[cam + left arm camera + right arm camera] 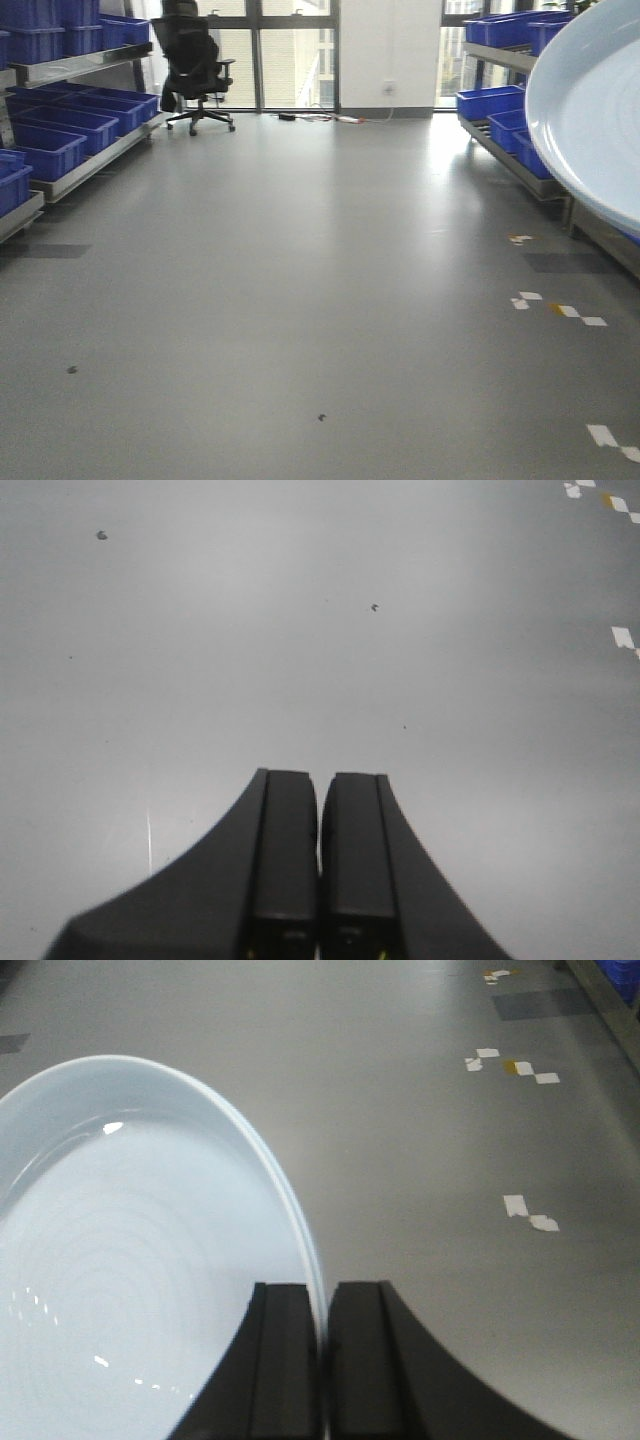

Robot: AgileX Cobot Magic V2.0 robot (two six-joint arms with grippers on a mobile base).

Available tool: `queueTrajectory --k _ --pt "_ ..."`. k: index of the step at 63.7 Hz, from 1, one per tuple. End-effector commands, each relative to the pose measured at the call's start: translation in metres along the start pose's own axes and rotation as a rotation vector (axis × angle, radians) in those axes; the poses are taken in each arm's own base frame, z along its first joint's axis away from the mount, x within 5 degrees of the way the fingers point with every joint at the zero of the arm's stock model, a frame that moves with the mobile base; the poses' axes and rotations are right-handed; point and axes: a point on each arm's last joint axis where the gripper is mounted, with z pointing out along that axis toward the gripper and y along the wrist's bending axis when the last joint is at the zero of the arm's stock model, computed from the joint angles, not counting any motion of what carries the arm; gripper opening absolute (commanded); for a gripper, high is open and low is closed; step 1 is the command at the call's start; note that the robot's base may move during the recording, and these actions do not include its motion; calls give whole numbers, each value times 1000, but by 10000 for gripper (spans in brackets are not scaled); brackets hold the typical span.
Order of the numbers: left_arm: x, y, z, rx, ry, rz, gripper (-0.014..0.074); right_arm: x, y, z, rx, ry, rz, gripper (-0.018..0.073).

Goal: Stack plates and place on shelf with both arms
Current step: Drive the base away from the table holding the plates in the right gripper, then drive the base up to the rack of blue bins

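Note:
A pale light-blue plate [130, 1260] is held up in the air over the grey floor, its rim clamped between the fingers of my right gripper [325, 1295], which is shut on it. The same plate [590, 110] fills the right edge of the front view, tilted. Along its rim in the right wrist view a double edge shows; I cannot tell if it is one plate or two stacked. My left gripper [320, 785] is shut with nothing in it, hanging over bare floor. Steel shelf racks stand at the left [90, 165] and the right [520, 165] of the room.
Blue plastic crates [60, 130] fill the left rack, and more crates [495, 100] sit on the right one. A black office chair [195, 65] stands at the back by the windows. White tape marks [560, 310] dot the floor on the right.

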Motion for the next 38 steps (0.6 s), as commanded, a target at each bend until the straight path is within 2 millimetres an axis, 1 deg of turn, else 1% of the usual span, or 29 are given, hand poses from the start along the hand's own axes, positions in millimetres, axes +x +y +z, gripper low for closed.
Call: queueTrajectory --k 1,38 --pt "-13 -3 -5 23 -84 -4 88 -17 3 -5 -23 -120 0 49" --pt "-13 -3 -5 23 -84 -4 88 -17 3 -5 -23 -120 0 49"
